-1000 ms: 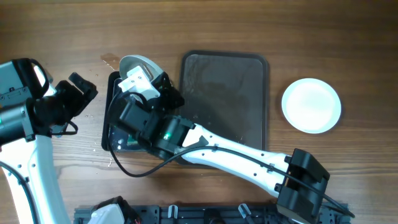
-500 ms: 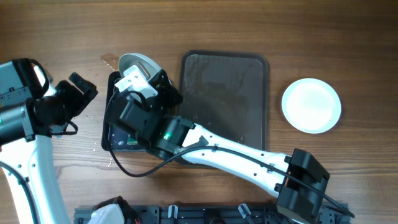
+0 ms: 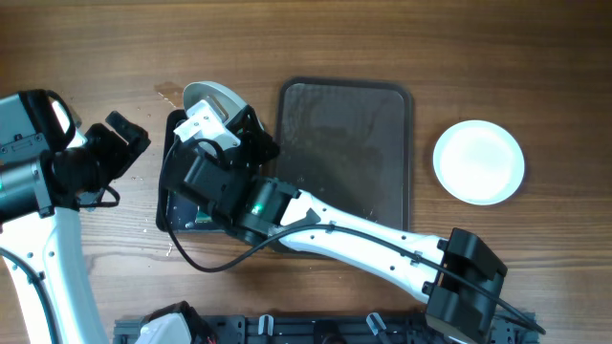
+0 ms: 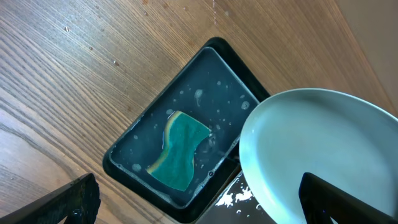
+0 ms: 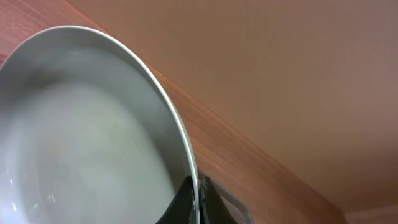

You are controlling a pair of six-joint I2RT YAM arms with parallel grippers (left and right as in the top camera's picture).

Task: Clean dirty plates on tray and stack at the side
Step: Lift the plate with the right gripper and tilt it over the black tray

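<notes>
The right gripper [image 5: 198, 198], pinching a plate [image 5: 81, 124] by its rim, holds still; the left gripper [image 4: 199, 202] gapes empty

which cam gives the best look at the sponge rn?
Left wrist: the sponge lies fully in view, in the wet black tray. Overhead, the right arm covers most of that tray, so I cannot make the sponge out. Right wrist shows mostly the held plate, no sponge.

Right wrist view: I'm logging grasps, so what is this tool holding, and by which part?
A white plate, pinched at its rim by the right tool. The left tool is open, holding nothing.
</notes>
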